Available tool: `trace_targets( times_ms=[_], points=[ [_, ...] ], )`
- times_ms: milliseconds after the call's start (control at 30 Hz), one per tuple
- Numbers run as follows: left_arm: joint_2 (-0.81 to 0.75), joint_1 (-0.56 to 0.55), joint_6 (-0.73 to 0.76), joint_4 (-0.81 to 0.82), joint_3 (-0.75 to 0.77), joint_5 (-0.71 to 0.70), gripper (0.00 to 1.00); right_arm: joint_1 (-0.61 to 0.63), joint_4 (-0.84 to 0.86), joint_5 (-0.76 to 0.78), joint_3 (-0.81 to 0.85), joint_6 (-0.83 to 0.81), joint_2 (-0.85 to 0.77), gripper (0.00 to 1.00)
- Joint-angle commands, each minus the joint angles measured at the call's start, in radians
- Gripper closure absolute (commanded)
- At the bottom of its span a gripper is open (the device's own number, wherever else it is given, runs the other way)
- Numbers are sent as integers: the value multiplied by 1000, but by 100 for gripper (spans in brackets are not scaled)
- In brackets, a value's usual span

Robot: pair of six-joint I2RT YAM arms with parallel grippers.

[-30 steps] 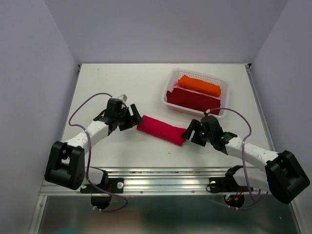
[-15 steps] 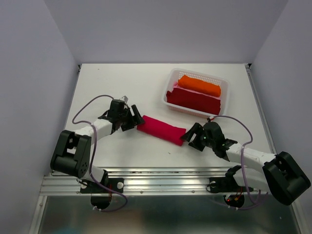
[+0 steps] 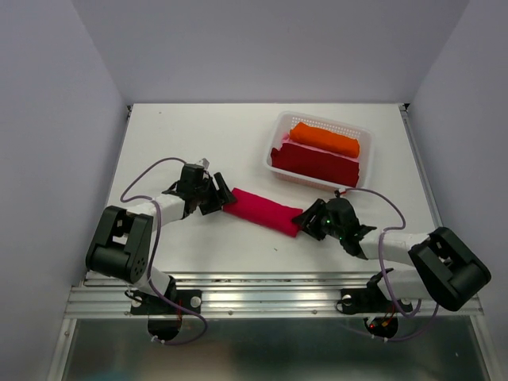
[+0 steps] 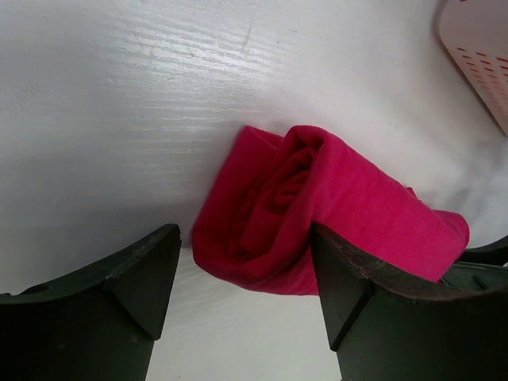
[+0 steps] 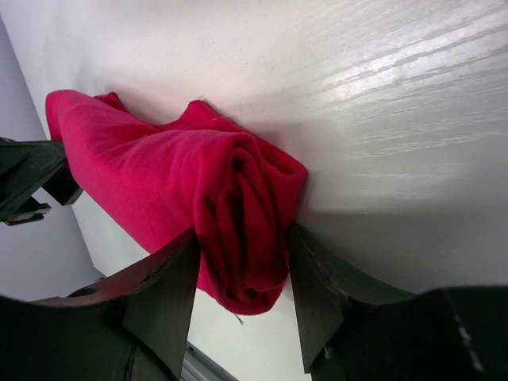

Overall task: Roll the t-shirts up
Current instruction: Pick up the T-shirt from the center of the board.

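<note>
No text, label, brand, number or sign could be read in any of the three views.

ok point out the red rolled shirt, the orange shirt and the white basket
red rolled shirt (image 3: 263, 212): top external view, middle of the roll
orange shirt (image 3: 325, 139): top external view, middle of the bundle
white basket (image 3: 337, 121): top external view, its far wall
</note>
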Motion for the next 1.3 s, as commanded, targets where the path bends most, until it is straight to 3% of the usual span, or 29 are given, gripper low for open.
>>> trace_targets(
  times_ms=[0, 133, 400, 533, 700, 1267],
  points=[
    [10, -4, 3, 4, -14, 8, 23, 43, 68, 99, -9, 29, 66, 48],
    [8, -5, 3, 2, -16, 10, 23, 63, 111, 141, -22, 64, 86, 59],
    [1, -5, 9, -13, -11, 6, 23, 72, 79, 207, -41, 79, 44, 98],
    [-13, -7, 16, -30, -14, 2, 23, 72, -52, 260, -32, 49, -44, 99],
    [-4, -21, 19, -36, -13, -3, 29, 72, -94, 266, -44, 26, -89, 99],
    [83, -64, -8, 53, -13, 77, 43, 72, -64, 231, -27, 10, -22, 99]
  ],
)
